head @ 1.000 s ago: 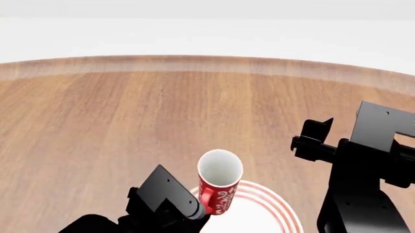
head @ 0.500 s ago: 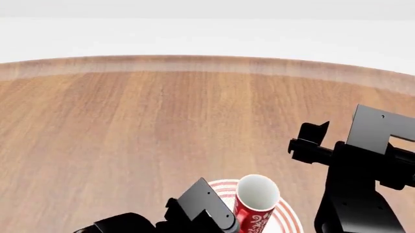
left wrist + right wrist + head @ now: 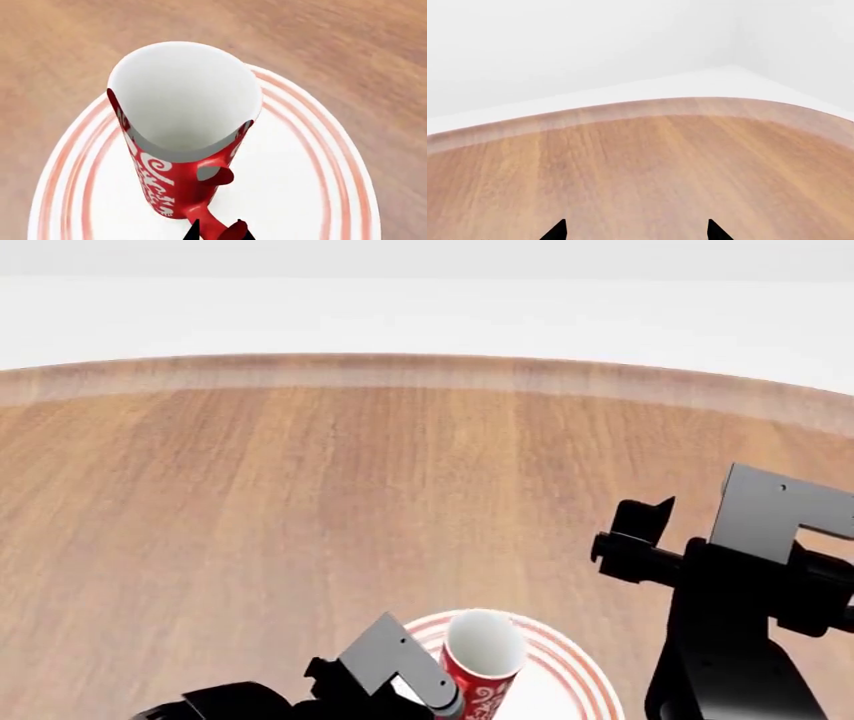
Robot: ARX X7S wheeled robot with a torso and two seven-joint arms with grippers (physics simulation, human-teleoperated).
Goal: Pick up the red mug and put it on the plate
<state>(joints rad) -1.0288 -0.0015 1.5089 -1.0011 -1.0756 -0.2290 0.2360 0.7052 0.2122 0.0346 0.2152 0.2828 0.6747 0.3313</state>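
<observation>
The red mug [image 3: 152, 176], with a white floral pattern and white inside, is upright over the middle of the white plate with red rings [image 3: 319, 150]. I cannot tell whether its base touches the plate. My left gripper [image 3: 215, 233] is shut on the mug's red handle [image 3: 208, 197]. In the head view the mug [image 3: 481, 668] and plate [image 3: 577, 668] are at the bottom centre, with the left gripper [image 3: 434, 695] just left of the mug. My right gripper [image 3: 638, 538] is open and empty, raised to the right of the plate; its wrist view [image 3: 635, 232] shows only bare table between the fingertips.
The wooden table [image 3: 334, 490] stretches away to a curved far edge [image 3: 427, 365]. The right arm's black body [image 3: 734, 640] stands close to the plate's right side. No other mugs are in view.
The left gripper carried the mug right, over the plate. In the last half second it moved slightly back left and lower. The right arm barely moved.
</observation>
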